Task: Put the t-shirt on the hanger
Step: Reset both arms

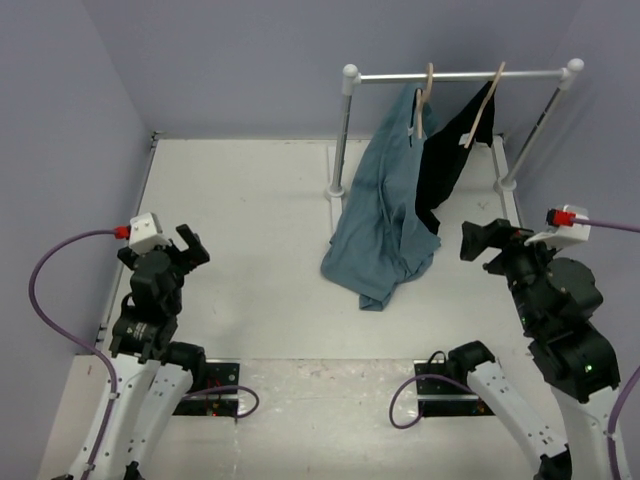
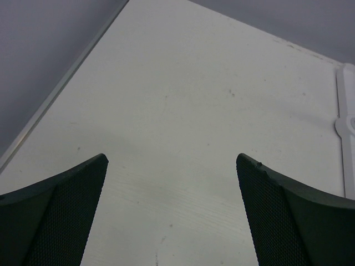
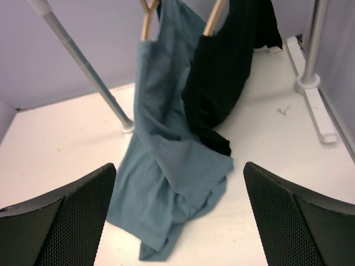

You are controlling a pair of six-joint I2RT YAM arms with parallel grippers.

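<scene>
The blue-grey t-shirt (image 1: 385,215) hangs from the pale wooden hanger (image 1: 426,95) on the white rail, and its lower part lies bunched on the table. It shows in the right wrist view (image 3: 169,160) with the hanger (image 3: 147,19) at its top. My right gripper (image 1: 478,240) is open and empty, to the right of the shirt's lower end and apart from it; in its wrist view (image 3: 180,216) the shirt's hem lies between the fingers. My left gripper (image 1: 192,245) is open and empty, far left of the shirt, over bare table (image 2: 172,205).
A second hanger (image 1: 482,105) carries a black garment (image 1: 445,155) just right of the t-shirt. The rail (image 1: 460,75) stands on two white posts (image 1: 342,130) with flat feet (image 3: 319,111). Purple walls close the table on three sides.
</scene>
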